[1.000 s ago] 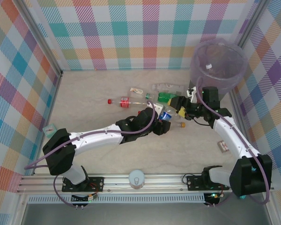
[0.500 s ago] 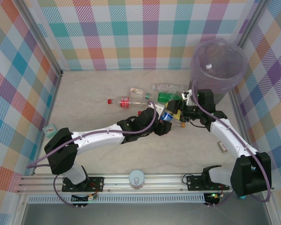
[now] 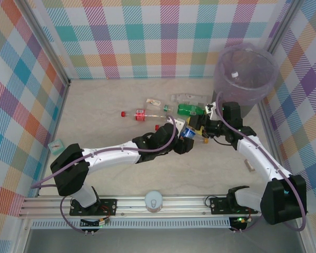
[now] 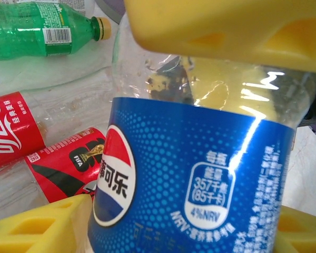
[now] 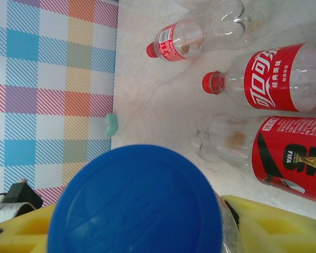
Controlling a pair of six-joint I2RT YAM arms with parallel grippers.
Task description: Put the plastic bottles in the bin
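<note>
Right gripper came in from 3 o'clock, now pinching Pepsi bottle at cap end. Left gripper clamps its label, mid-table. Left should let go before R lifts twd bin, 1 o'clock.

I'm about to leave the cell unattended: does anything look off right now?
Yes: both arms are at one bottle. The left gripper clamps the blue-labelled bottle by its body, while the right gripper straddles its blue cap. One grip should be enough to bin it.
</note>
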